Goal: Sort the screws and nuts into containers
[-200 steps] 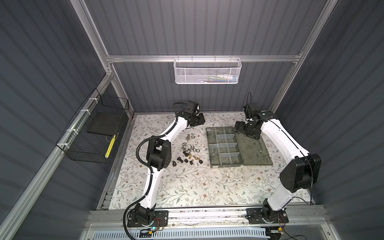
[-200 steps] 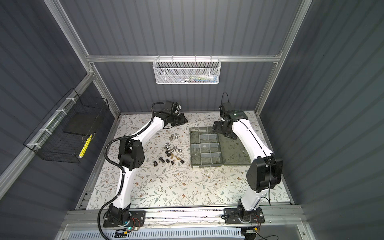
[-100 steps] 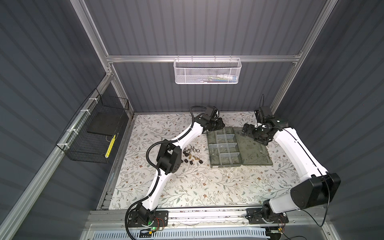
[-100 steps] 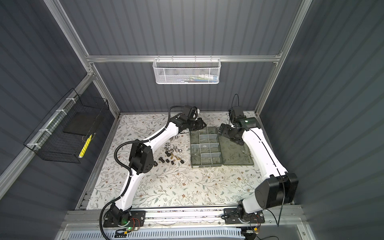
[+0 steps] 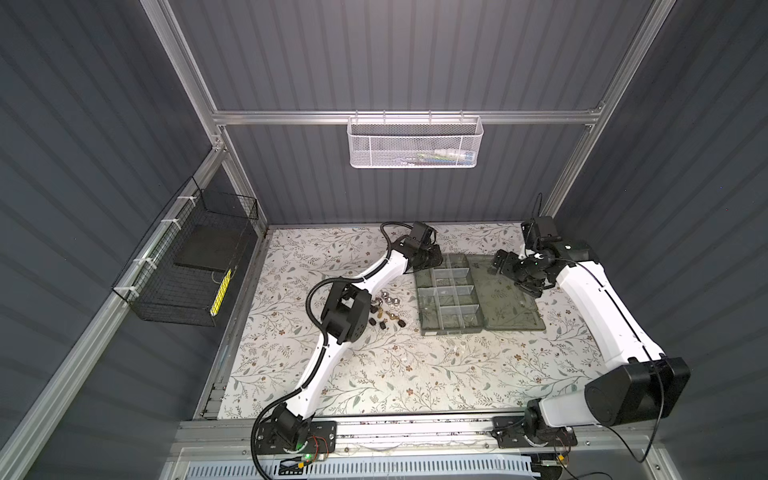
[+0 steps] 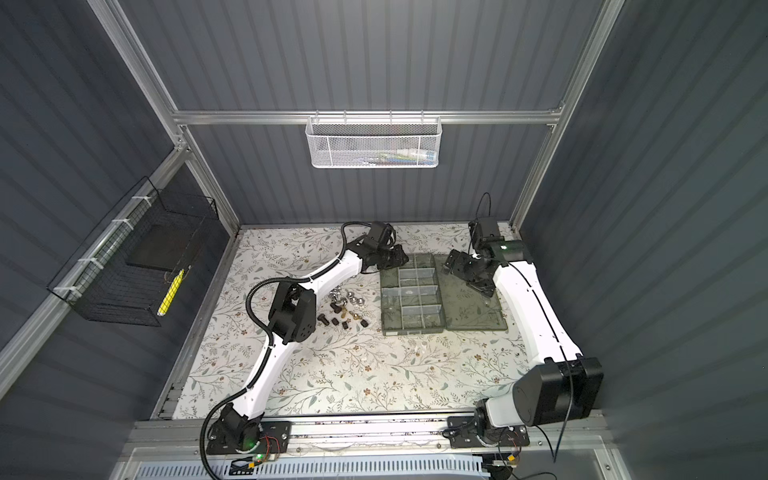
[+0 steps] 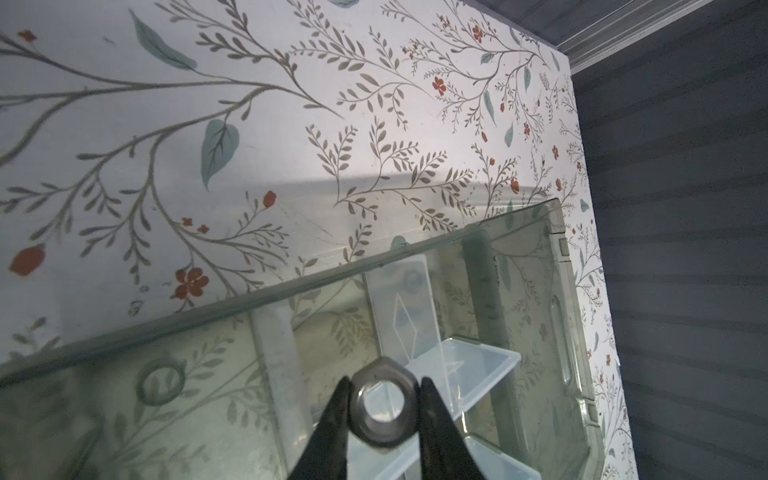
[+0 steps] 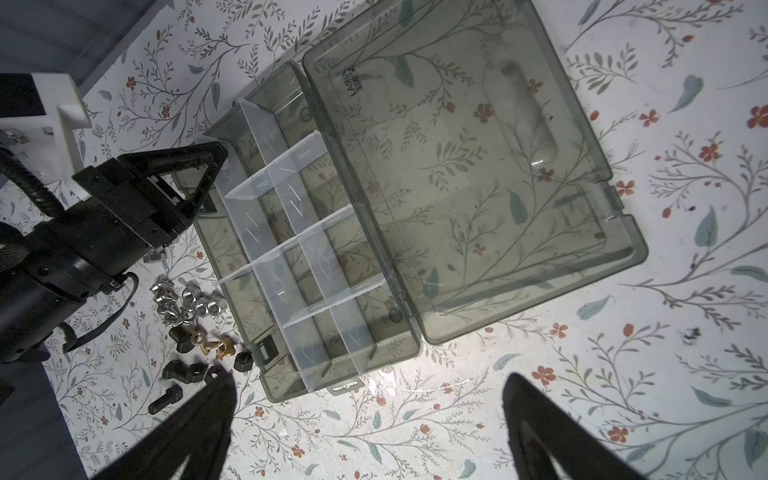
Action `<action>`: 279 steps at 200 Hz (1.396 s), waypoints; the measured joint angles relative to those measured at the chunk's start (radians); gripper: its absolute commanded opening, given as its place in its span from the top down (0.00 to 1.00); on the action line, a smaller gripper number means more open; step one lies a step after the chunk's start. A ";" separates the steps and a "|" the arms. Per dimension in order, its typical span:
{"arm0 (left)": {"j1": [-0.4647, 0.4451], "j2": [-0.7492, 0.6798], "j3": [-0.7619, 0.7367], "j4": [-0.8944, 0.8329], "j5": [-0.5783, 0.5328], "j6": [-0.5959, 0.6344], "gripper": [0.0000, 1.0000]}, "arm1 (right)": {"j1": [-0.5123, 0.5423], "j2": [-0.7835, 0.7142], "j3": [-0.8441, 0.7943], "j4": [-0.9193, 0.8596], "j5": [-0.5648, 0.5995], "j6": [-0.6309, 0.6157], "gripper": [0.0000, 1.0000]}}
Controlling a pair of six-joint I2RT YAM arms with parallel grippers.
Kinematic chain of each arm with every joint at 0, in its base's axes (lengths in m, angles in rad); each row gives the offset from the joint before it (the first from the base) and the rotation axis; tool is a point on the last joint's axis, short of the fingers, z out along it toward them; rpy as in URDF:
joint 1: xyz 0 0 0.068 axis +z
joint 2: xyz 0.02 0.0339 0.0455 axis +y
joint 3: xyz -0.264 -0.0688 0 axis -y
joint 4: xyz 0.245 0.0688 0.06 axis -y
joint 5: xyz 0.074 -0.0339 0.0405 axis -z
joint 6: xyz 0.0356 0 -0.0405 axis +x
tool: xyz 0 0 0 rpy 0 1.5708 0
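A silver hex nut is pinched between my left gripper's black fingers, over the far left corner compartment of the smoky organiser box. In both top views that gripper hangs at the box's far left corner. The other screws and nuts, silver, black and brass, lie in a loose pile left of the box. My right gripper hovers open and empty above the lid's far edge.
The box's hinged lid lies flat open to the right. The left arm's elbow stands right beside the pile. A white mesh basket hangs on the back wall and a black wire basket on the left wall.
My left gripper has travelled right from the far side of the pile to the box's far left corner, carrying the nut. The right arm has swung its wrist to the right.
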State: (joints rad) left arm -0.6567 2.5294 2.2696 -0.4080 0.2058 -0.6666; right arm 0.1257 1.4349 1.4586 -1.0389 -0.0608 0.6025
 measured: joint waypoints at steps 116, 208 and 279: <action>-0.005 0.014 0.113 -0.055 -0.027 0.012 0.34 | -0.182 -0.008 -0.025 0.026 -0.158 0.028 0.01; 0.032 -0.217 -0.048 -0.214 -0.107 0.082 0.11 | -0.022 0.031 0.098 0.046 -0.164 -0.089 0.01; 0.083 -0.538 -0.233 -0.379 -0.209 0.108 0.00 | 0.212 0.110 0.112 0.106 -0.095 -0.154 0.01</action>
State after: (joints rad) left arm -0.5735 1.9911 2.0369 -0.7868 -0.0032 -0.5583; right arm 0.3374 1.5448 1.5703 -0.9325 -0.1558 0.4488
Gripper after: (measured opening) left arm 0.996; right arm 0.991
